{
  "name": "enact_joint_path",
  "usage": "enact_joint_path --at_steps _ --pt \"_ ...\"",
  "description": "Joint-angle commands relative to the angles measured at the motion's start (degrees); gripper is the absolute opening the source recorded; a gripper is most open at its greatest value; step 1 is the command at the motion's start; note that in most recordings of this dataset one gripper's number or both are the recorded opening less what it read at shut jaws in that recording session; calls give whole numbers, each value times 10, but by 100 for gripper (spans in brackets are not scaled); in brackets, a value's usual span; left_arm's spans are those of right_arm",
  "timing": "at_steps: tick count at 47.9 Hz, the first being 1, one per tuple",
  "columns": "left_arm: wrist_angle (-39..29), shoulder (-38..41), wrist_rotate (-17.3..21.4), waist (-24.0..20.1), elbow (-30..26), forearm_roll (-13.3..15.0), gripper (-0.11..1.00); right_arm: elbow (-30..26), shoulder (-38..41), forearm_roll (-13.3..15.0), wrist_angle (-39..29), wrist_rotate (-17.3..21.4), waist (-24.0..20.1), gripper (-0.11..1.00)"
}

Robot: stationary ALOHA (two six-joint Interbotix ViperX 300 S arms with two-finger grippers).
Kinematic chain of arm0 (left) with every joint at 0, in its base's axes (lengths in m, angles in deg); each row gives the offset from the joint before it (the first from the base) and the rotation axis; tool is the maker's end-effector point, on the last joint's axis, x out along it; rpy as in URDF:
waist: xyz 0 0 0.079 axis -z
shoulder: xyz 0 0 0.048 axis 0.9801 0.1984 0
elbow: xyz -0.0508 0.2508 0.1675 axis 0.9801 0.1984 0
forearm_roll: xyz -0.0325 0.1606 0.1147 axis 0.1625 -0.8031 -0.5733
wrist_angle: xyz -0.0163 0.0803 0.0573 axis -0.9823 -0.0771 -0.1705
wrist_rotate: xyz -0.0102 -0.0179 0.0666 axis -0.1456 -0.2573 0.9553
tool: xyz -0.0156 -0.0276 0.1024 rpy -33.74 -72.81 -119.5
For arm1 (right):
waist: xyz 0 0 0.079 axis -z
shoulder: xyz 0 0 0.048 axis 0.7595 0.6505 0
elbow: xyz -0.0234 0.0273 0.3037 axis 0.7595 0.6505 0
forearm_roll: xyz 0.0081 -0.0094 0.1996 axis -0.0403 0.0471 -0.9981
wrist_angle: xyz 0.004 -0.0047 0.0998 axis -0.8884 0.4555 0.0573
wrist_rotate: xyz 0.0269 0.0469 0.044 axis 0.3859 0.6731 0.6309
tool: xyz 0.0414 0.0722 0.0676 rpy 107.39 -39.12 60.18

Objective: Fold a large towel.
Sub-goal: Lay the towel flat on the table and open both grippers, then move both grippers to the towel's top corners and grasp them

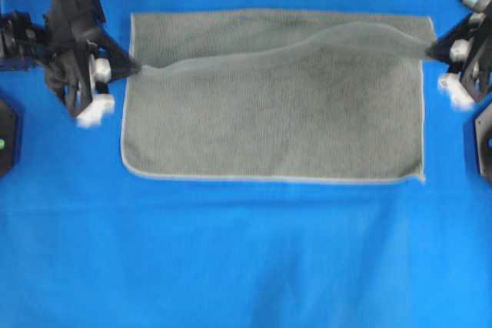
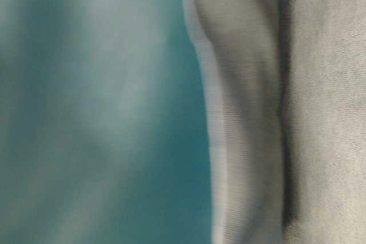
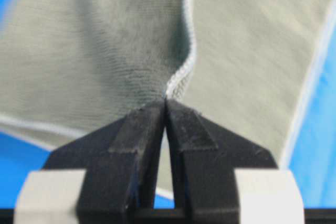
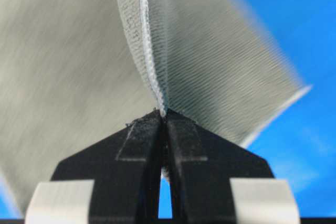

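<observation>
Here the towel (image 1: 269, 113) lies spread on the blue bench (image 1: 231, 266), stretched between the two arms, the left gripper (image 1: 132, 69) with jaws pinched tight on the hem at one end and the right gripper (image 1: 430, 50) closed likewise on the opposite end, probably so that both ends of one long edge can lift together for the fold. The overhead view shows the raised ridge running from jaws to jaws, whereas the wrist views (sharper on this) show the pale hem (image 3: 181, 74) clamped right at the tips.

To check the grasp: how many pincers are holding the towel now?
2. The left pincer pinches the large grey-green terry towel at its left edge; the right pincer pinches its right edge.
</observation>
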Motion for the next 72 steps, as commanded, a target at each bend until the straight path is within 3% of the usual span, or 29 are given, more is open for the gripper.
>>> enact_joint_path --at_steps 1,8,15,26,37,48,51,57,60,63,67,69,72 --pt "40 9 -11 42 21 2 2 15 6 -28 29 4 -38 0" --pt "71 41 -55 113 47 3 2 43 35 -54 73 25 -98 0" --pt "71 76 -93 153 51 2 1 57 72 -69 90 56 -148 0" --pt "70 76 -105 175 57 3 1 54 109 -78 97 118 -236 1" --pt "91 66 -105 185 65 2 2 62 113 -76 111 149 -262 2" --pt "89 64 -105 185 62 2 3 56 134 -63 120 149 -262 61" --pt "84 59 -105 185 58 2 14 50 131 -62 115 149 -263 66" --pt "54 31 -98 185 40 -1 51 33 102 -58 97 142 -264 62" --pt "37 10 -90 182 29 -4 70 23 78 -38 83 142 -264 62" --pt "28 -9 -80 170 19 -8 80 17 60 -1 76 149 -257 63" --pt "29 -29 -47 122 15 -11 73 18 44 63 72 155 -229 63" --pt "33 -29 -26 92 15 -11 70 19 40 104 70 160 -199 63" --pt "38 -22 8 45 13 -11 69 20 45 142 70 165 -155 63"
